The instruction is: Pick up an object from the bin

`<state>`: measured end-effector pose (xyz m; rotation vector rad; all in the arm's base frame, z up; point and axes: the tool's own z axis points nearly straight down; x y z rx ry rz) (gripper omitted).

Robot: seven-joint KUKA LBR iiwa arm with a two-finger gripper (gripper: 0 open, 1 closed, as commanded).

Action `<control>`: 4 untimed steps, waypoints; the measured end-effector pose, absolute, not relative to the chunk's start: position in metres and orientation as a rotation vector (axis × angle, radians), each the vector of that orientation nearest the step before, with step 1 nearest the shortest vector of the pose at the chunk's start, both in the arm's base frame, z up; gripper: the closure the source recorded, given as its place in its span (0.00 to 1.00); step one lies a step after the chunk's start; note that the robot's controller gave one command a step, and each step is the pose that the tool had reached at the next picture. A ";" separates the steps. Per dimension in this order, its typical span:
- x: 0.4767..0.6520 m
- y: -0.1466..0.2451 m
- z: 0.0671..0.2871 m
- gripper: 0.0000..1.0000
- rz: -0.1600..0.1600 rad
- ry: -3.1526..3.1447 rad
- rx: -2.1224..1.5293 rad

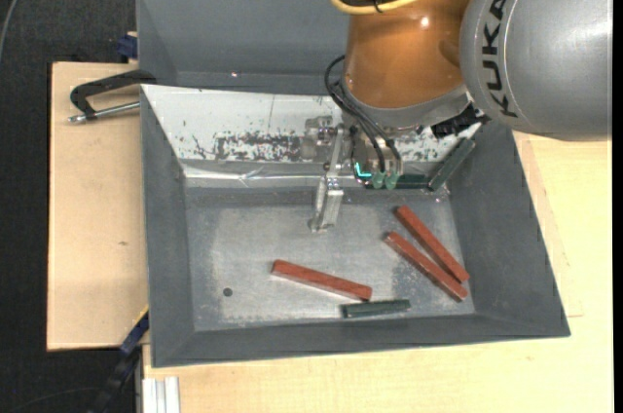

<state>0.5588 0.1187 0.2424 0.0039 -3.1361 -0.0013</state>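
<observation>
Entry: my gripper (326, 206), low over mid-bin; I cannot tell whether my jaws are apart or together.
Bin (165, 236): grey metal, floor scuffed pale, rear wall speckled; dark carpet (58, 2) beyond. One red stick (321, 281) flat toward the front; red pair (432, 244) side by side at right; green stick (375, 309) by the front wall.

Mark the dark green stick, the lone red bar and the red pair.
Dark green stick (375, 309): camera view, mid-length.
Lone red bar (321, 281): camera view, mid-length.
Red pair (432, 243): camera view, upper bar's middle.
</observation>
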 end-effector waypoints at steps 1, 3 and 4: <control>0.529 0.087 0.123 0.00 0.001 -3.124 0.251; 0.497 0.087 0.070 1.00 -0.002 -3.116 0.398; 0.524 0.097 0.229 1.00 -0.003 -3.134 0.374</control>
